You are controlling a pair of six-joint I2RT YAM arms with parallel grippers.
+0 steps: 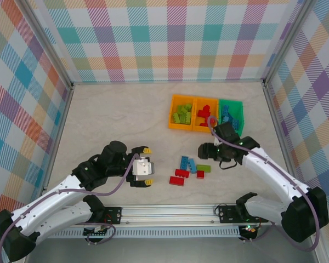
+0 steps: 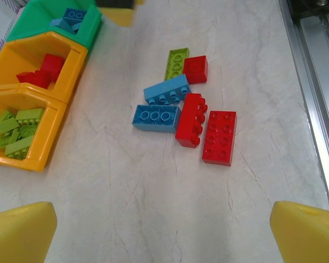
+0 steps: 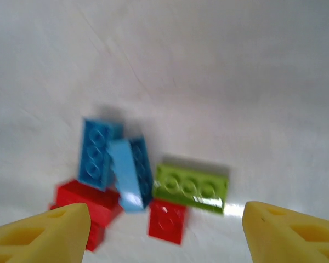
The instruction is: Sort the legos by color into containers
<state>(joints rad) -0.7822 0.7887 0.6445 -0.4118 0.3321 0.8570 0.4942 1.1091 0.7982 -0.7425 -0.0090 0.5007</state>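
Several loose legos (image 1: 189, 169) lie in a cluster mid-table: two blue (image 2: 156, 118), three red (image 2: 219, 137) and one lime (image 2: 176, 63). At the back stand three containers side by side: an orange bin (image 1: 172, 112) with lime bricks, an orange bin (image 1: 195, 115) with red bricks and a green bin (image 1: 242, 112) with blue ones. My left gripper (image 1: 147, 165) is open and empty, left of the cluster. My right gripper (image 1: 211, 150) hovers above the cluster's right side, jaws wide apart and empty, with the lime brick (image 3: 191, 187) and a small red one (image 3: 167, 221) below it.
Checkered walls close in the table on three sides. A metal rail (image 1: 170, 211) runs along the near edge and shows at the right of the left wrist view as the rail (image 2: 318, 66). Bare tabletop (image 1: 115, 115) spreads left of the bins.
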